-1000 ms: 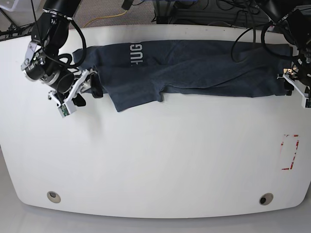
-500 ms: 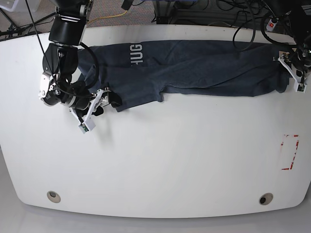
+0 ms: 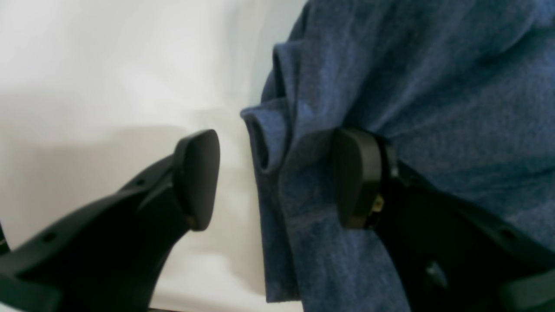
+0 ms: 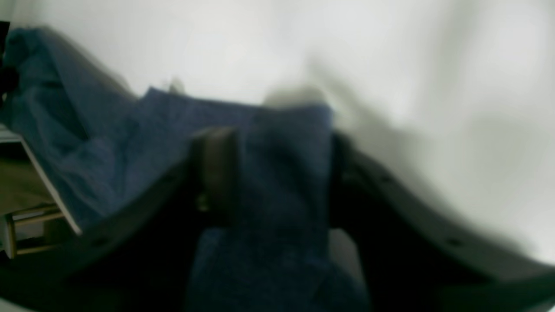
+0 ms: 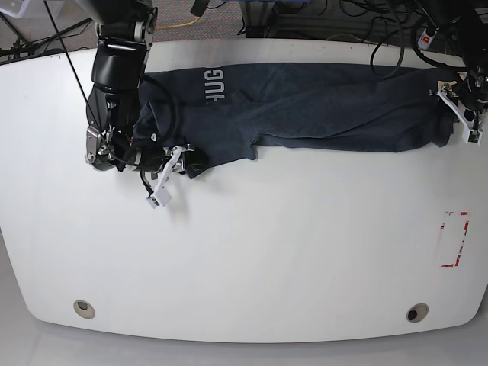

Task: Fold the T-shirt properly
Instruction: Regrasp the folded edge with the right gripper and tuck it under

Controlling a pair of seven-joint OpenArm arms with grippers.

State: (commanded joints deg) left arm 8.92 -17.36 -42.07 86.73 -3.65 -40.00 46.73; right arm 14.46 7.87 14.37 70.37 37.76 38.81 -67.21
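The dark slate-blue T-shirt (image 5: 320,103) lies stretched along the far side of the white table (image 5: 252,252), with its white lettering (image 5: 213,84) near its left end. My right gripper (image 5: 187,162) is at the lower left sleeve corner. In the blurred right wrist view the jaws stand apart with a band of the T-shirt (image 4: 282,173) between them. My left gripper (image 5: 460,114) is at the shirt's right end. It is open in the left wrist view (image 3: 275,180), with the shirt's rolled edge (image 3: 269,143) between the jaws and one finger (image 3: 355,177) against the cloth.
A red tape rectangle (image 5: 456,239) marks the table at the right. Two round holes (image 5: 85,309) (image 5: 416,313) sit near the front edge. Cables (image 5: 335,19) and gear lie beyond the table's far edge.
My right gripper has moved right, from beside the shirt's left end onto the sleeve corner. My left gripper is still at the shirt's right end.
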